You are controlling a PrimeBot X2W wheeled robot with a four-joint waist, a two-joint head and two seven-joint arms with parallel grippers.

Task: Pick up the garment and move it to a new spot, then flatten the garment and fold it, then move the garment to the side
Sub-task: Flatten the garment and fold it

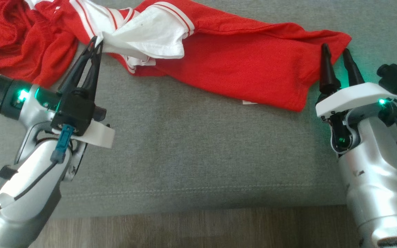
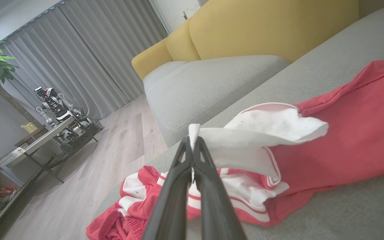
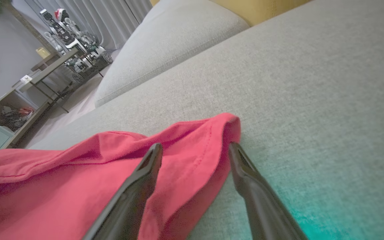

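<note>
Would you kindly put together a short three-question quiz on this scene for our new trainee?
1. True or false: the left gripper is shut on a white part of the garment.
2. How does the right gripper stand?
A) shut on the red hem
B) open, at the garment's red corner
C) shut, holding nothing
3. Fill in: the garment lies on a grey ____.

Key: 1 true; 2 B; 3 sofa.
</note>
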